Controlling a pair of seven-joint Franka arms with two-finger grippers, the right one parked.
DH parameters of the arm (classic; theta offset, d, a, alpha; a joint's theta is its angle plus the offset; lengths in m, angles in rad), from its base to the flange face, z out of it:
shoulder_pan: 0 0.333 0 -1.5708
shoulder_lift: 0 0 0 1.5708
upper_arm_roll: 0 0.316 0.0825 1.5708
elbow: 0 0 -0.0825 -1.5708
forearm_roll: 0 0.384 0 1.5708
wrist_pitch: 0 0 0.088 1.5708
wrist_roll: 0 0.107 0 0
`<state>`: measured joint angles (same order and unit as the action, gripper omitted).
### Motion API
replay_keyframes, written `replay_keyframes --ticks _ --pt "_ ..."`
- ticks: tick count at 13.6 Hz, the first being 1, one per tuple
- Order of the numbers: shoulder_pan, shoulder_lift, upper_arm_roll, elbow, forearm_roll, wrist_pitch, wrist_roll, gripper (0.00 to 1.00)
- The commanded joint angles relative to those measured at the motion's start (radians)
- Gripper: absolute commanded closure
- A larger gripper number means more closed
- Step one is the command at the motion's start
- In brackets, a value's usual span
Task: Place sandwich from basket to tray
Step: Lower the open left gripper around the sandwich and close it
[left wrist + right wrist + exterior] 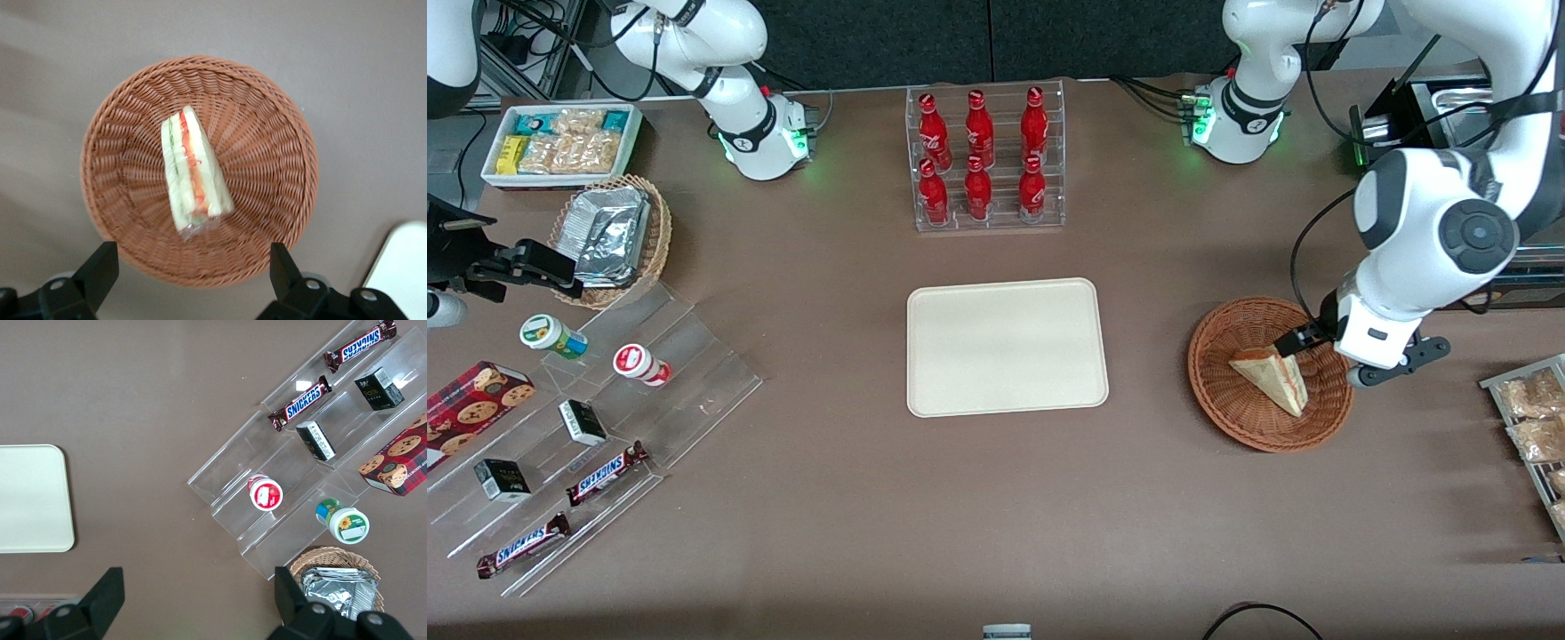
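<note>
The sandwich (1272, 378), a pale bread wedge with red filling, lies wrapped in clear film in the round reddish-brown basket (1209, 373) toward the working arm's end of the table. My left gripper (1327, 360) hovers above the basket's rim, open, with nothing between its fingers. The wrist view looks straight down on the sandwich (193, 173) in the middle of the basket (267, 140); the open gripper (190, 267) stands over the basket's edge, apart from the sandwich. The cream tray (1005, 347) lies bare at the table's middle, and its corner (403, 267) shows beside the basket.
A clear rack of red bottles (984, 160) stands farther from the front camera than the tray. Toward the parked arm's end are a tan basket of foil packets (609, 236), a white snack bin (560, 142) and acrylic steps with snacks (587, 418). A rack of packets (1534, 418) sits beside the basket.
</note>
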<state>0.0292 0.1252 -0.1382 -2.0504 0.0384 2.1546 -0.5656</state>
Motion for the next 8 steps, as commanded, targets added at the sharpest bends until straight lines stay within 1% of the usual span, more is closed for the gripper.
replay_keyframes --ticks 1,3,8 --pt "-0.002 -0.022 0.000 -0.129 0.003 0.166 -0.111 0.00" --pt "0.000 -0.006 0.000 -0.157 0.003 0.215 -0.117 0.00" --pt "0.011 0.007 0.003 -0.203 0.008 0.241 -0.116 0.00"
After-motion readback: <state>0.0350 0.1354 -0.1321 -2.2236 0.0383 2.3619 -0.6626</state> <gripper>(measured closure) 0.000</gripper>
